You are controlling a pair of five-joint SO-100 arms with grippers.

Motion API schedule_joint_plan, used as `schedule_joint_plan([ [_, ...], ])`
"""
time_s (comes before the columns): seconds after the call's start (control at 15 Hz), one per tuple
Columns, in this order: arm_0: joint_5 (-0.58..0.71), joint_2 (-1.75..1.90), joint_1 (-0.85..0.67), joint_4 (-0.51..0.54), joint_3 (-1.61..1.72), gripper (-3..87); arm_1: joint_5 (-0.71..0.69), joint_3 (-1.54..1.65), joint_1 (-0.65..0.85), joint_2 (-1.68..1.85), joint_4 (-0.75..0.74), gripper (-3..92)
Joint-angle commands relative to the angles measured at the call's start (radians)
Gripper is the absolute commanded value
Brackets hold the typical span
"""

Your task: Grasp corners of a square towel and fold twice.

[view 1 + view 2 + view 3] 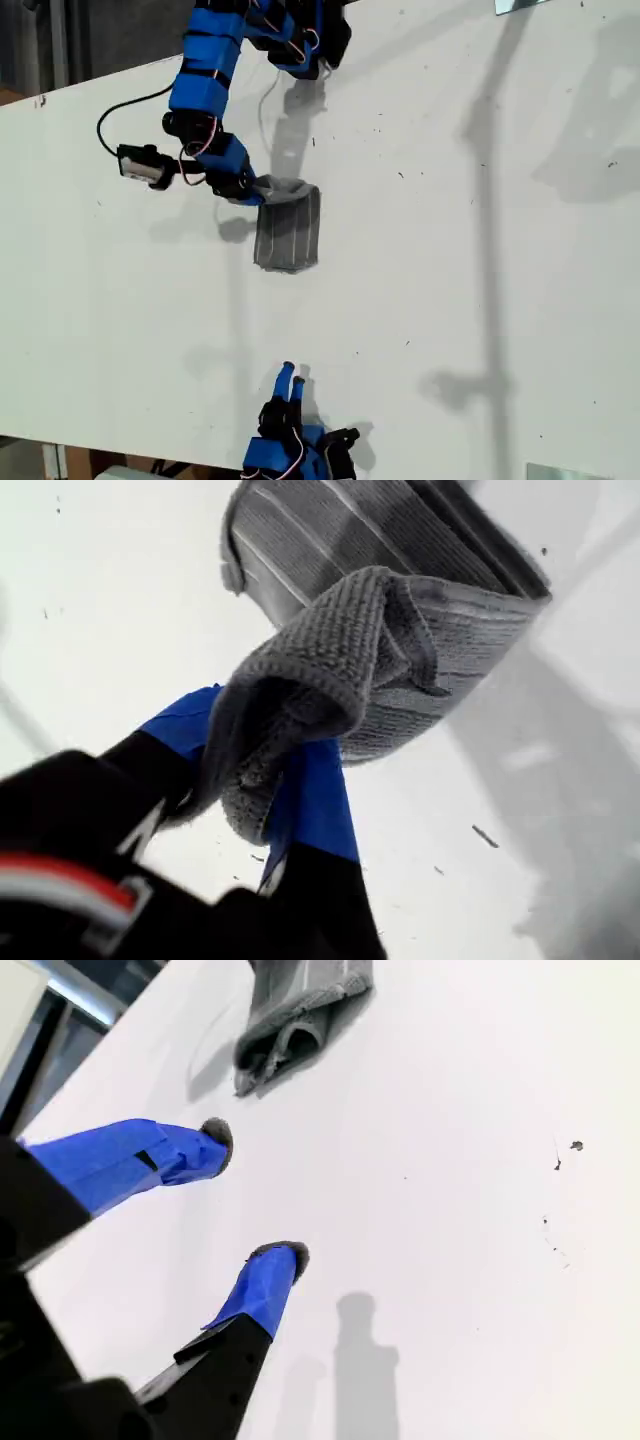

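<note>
The grey striped towel (288, 232) lies folded into a narrow bundle near the middle of the white table (450, 260). My first gripper (257, 192) is shut on the towel's bunched end, lifting it slightly off the table. The first wrist view shows that grey fabric (330, 670) wrapped over the blue fingers (315, 800) of my first gripper (270, 775). Whether that end is one of the corners I cannot tell. My second gripper (293, 377) stands open and empty near the exterior view's bottom edge, well apart from the towel (300, 1010). Its blue fingertips (212, 1142) are spread above bare table, either side of my second gripper (250, 1198).
The first arm's wrist camera (140, 163) and its black cable (115, 112) hang toward the exterior view's left of the towel. Metal pieces sit at the exterior view's top right (520, 5) and bottom right (565, 472). Long shadows cross the table.
</note>
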Motion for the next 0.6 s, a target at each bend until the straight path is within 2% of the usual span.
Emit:
schedule_joint_plan([
  [0.0,-0.014,0.005,0.0,-0.025,0.002,19.7,-0.072,-0.314,0.0,-0.273,-0.023,-0.1],
  [0.33,-0.017,0.005,0.009,-0.046,0.011,19.7,-0.12,-0.483,-0.034,-0.534,-0.103,-0.1],
  [0.4,-0.017,0.005,0.009,-0.051,0.014,19.7,-0.121,-0.486,-0.035,-0.528,-0.094,13.5],
  [0.47,-0.017,0.005,0.011,-0.057,0.018,19.7,-0.143,-0.489,-0.035,-0.462,-0.069,41.7],
  [0.53,-0.018,0.005,0.014,-0.057,0.02,19.7,-0.166,-0.489,-0.026,-0.341,-0.023,42.5],
])
